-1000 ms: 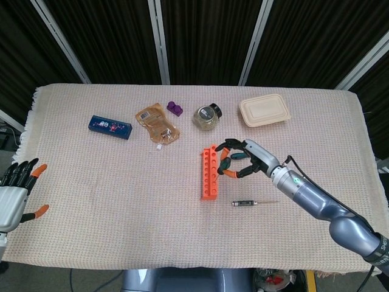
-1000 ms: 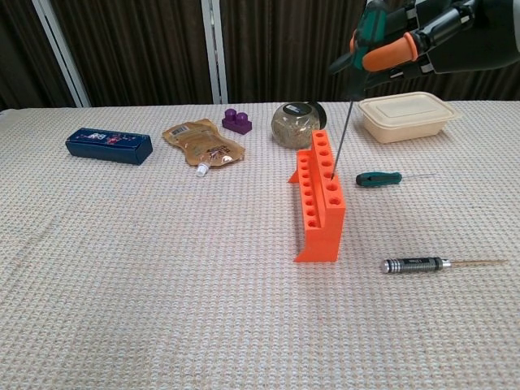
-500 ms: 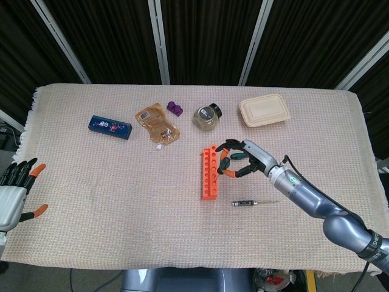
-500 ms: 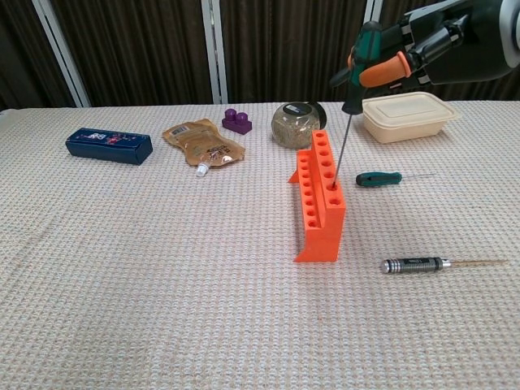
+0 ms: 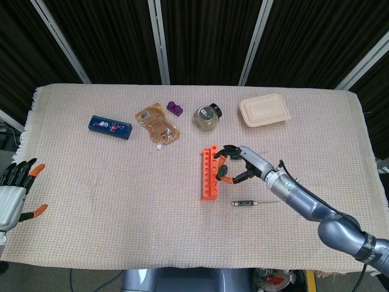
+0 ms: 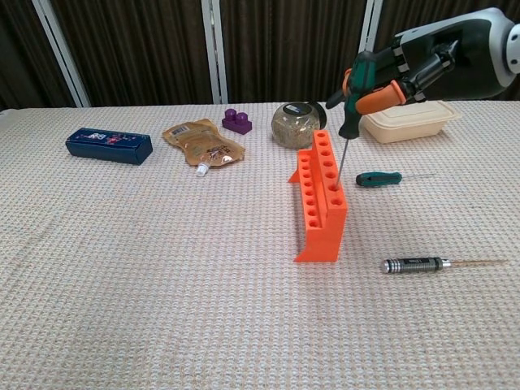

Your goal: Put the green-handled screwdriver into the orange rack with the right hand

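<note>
The right hand [image 6: 375, 80] pinched the green-handled screwdriver [image 6: 355, 92] upright, its shaft standing in a hole of the orange rack [image 6: 320, 197] near mid-worktop [image 6: 162, 268]. The left hand [image 5: 13, 193] hovered by the worktop's left edge, fingers spread, holding nothing.

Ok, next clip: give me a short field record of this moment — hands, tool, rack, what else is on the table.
right hand: holds the green-handled screwdriver upright
shaft: tip in a hole of the orange rack
left hand: fingers apart, holds nothing, at the table's left edge
second green screwdriver: lying right of the rack
black screwdriver: lying nearer the front
also there: blue box, pouch, jar, lidded container
</note>
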Action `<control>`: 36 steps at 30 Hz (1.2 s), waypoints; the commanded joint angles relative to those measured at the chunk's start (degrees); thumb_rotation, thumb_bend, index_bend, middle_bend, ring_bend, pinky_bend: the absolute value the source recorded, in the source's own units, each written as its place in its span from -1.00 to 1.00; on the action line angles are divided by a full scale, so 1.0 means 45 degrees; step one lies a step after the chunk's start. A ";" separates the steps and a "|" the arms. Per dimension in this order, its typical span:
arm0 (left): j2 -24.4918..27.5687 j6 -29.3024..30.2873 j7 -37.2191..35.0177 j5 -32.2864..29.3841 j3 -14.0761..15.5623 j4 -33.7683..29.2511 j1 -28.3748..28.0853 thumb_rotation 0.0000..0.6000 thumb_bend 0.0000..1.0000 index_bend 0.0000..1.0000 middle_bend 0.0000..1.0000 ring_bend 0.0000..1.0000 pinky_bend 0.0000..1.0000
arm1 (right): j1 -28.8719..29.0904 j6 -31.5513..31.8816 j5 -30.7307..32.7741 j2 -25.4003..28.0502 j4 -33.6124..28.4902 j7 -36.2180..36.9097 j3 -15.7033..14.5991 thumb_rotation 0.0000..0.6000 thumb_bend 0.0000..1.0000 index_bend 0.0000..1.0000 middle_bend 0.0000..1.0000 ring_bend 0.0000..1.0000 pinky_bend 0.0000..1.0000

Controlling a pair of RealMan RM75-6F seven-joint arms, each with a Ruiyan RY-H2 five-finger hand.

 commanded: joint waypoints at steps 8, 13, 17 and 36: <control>-0.0029 -0.0045 -0.0014 -0.0014 0.0006 0.0053 -0.0026 1.00 -0.69 -0.79 -1.00 -1.00 -1.00 | 0.0384 0.0906 -0.0622 -0.0316 0.0202 -0.0148 -0.1027 1.00 -0.46 0.24 -0.54 -1.00 -1.00; -0.0065 -0.0092 -0.0028 -0.0021 0.0011 0.0093 -0.0053 1.00 -0.68 -0.79 -1.00 -1.00 -1.00 | 0.0678 0.1429 -0.0841 -0.0445 0.0283 -0.0179 -0.1553 1.00 -0.46 0.23 -0.54 -1.00 -1.00; -0.0093 -0.0122 -0.0051 -0.0053 0.0007 0.0136 -0.0065 1.00 -0.68 -0.79 -1.00 -1.00 -1.00 | 0.0913 0.1764 -0.0952 -0.0558 0.0323 -0.0211 -0.1930 1.00 -0.45 0.23 -0.54 -1.00 -1.00; -0.0221 -0.0291 -0.0300 -0.0156 0.0020 0.0448 -0.0126 1.00 -0.69 -0.79 -1.00 -1.00 -1.00 | 0.2530 0.3232 0.0022 -0.1203 0.1144 -0.0810 -0.3757 1.00 -0.45 0.21 -0.54 -1.00 -1.00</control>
